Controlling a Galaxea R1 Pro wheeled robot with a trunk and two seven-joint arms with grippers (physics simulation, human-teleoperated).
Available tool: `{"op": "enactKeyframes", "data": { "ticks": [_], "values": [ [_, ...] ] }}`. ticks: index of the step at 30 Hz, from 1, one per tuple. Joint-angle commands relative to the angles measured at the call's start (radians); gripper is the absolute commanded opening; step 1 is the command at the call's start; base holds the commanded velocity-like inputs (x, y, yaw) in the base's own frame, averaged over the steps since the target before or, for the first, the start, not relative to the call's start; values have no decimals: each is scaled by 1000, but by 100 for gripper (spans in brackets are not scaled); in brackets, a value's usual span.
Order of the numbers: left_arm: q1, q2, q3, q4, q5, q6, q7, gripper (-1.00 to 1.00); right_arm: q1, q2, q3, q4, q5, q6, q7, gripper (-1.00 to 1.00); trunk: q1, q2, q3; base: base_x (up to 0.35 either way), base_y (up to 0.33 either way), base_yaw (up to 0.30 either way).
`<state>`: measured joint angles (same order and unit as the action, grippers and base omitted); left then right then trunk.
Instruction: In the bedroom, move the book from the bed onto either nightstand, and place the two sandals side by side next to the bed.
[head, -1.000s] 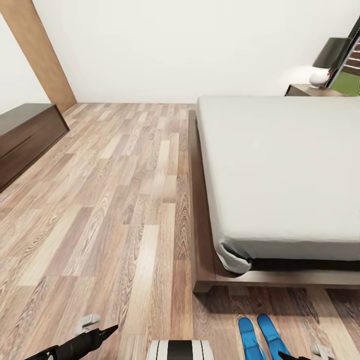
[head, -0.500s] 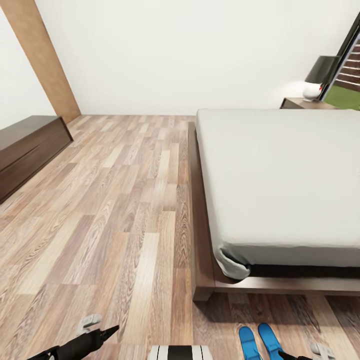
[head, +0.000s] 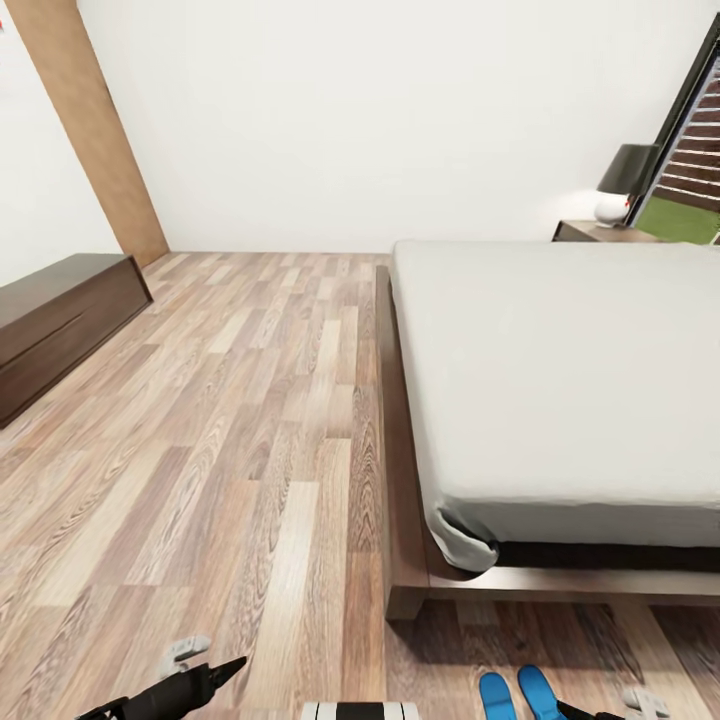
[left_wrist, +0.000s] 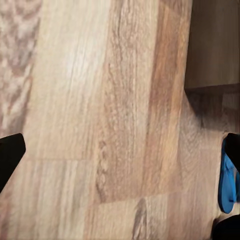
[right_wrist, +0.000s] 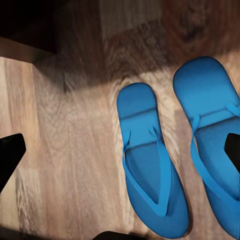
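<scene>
The two sandals, bright blue flip-flops (head: 493, 695) (head: 540, 690), lie side by side on the wood floor just off the bed's near corner. The right wrist view has them up close (right_wrist: 150, 170) (right_wrist: 210, 135), heels toward the dark bed frame (right_wrist: 25, 30). My right gripper (right_wrist: 122, 150) hangs open above them, its fingers wide apart. My left gripper (left_wrist: 122, 150) is open over bare floor, with one sandal (left_wrist: 227, 182) at its side. The bed (head: 560, 380) has a plain off-white mattress. A nightstand (head: 595, 231) stands at its far side. The book is out of view.
A long dark bench (head: 60, 310) runs along the left wall beside a tan wooden panel (head: 95, 130). A dark-shaded lamp (head: 622, 180) sits on the nightstand by the window (head: 695, 150). Wide plank floor (head: 240, 420) stretches left of the bed.
The whole head view has slid downward, so the camera has tilted up: more wall shows and the sandals sit lower in the picture. Nothing in the room has moved.
</scene>
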<state>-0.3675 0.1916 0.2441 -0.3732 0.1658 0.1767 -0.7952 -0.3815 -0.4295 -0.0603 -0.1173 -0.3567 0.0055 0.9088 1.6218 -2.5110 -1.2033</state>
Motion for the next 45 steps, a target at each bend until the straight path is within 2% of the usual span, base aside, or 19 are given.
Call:
{"op": "enactKeyframes", "data": {
  "ticks": [1, 45],
  "values": [
    [0, -1, 3, 0, 6, 10, -4, 100, 0, 0, -6, 1, 4, 1, 4, 100, -1, 0, 3, 0, 0, 0],
    [-1, -3, 3, 20, 7, 10, -2, 100, 0, 0, -6, 1, 4, 1, 4, 100, -20, 10, 173, 0, 0, 0]
  ]
}}
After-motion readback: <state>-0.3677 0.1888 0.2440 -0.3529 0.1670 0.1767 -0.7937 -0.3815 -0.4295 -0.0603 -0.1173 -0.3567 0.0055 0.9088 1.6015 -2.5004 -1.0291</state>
